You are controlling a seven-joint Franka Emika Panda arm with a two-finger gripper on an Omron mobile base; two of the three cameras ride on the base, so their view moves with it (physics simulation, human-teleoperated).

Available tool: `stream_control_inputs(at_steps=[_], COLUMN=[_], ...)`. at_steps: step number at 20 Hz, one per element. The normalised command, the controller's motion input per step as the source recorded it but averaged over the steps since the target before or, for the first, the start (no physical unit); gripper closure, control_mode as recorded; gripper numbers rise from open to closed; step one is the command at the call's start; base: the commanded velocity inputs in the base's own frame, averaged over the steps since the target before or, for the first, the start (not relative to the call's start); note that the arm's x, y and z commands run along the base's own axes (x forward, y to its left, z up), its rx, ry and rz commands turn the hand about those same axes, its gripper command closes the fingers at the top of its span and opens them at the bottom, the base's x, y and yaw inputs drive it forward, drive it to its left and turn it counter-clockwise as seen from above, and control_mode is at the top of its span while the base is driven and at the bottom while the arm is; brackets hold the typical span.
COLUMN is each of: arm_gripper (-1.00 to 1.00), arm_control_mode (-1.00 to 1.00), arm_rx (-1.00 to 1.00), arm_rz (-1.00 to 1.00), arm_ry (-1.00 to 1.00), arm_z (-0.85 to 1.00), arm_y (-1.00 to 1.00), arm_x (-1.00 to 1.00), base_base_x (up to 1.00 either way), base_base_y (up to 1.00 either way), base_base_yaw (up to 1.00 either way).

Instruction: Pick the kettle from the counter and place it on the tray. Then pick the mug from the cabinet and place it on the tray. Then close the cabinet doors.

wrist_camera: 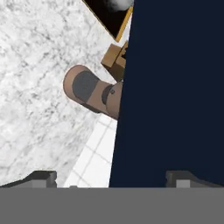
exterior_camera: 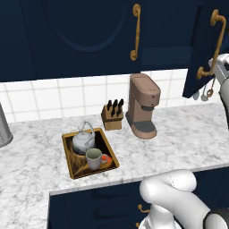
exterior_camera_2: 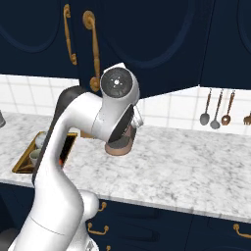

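The silver kettle (exterior_camera: 83,141) and the beige mug (exterior_camera: 94,159) both stand inside the brown tray (exterior_camera: 71,167) on the marbled counter (exterior_camera: 179,134). The cabinet's left door (exterior_camera: 85,31) looks shut against its frame. Its right door (exterior_camera: 203,49) stands ajar, swung out over the counter. My gripper (wrist_camera: 113,178) is open, with nothing between its fingertips (wrist_camera: 41,177). It is right against the flat face of that navy door (wrist_camera: 170,87), and the white hand sits at the door's lower edge (exterior_camera_2: 162,83). The cabinet's inside is partly hidden.
A tall brown coffee machine (exterior_camera: 143,105) and a knife block (exterior_camera: 112,115) stand by the tiled wall, right of the tray. Spoons and ladles (exterior_camera_2: 215,110) hang on the wall to the right. Navy drawers (exterior_camera: 89,205) run under the counter.
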Motion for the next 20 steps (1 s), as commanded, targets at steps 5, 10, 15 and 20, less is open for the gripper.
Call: stream_control_inputs(at_steps=[5,10,15,20], arm_gripper=[-1.0,-1.0,-1.0,-1.0], arm_control_mode=[-1.0,-1.0,-1.0,-1.0], arm_rx=[0.0,0.0,0.0,0.0], arm_rz=[0.11,0.03,0.0,-0.03], arm_ry=[0.0,-0.01,-0.04,-0.15], arm_z=[-0.25,-0.17,-0.21,-0.38], arm_y=[0.59,0.48,0.39,0.24], arm_x=[1.0,0.92,0.86,0.76], base_base_x=[0.0,0.0,0.0,0.0], base_base_y=[0.0,0.0,0.0,0.0], base_base_yaw=[0.0,0.0,0.0,0.0])
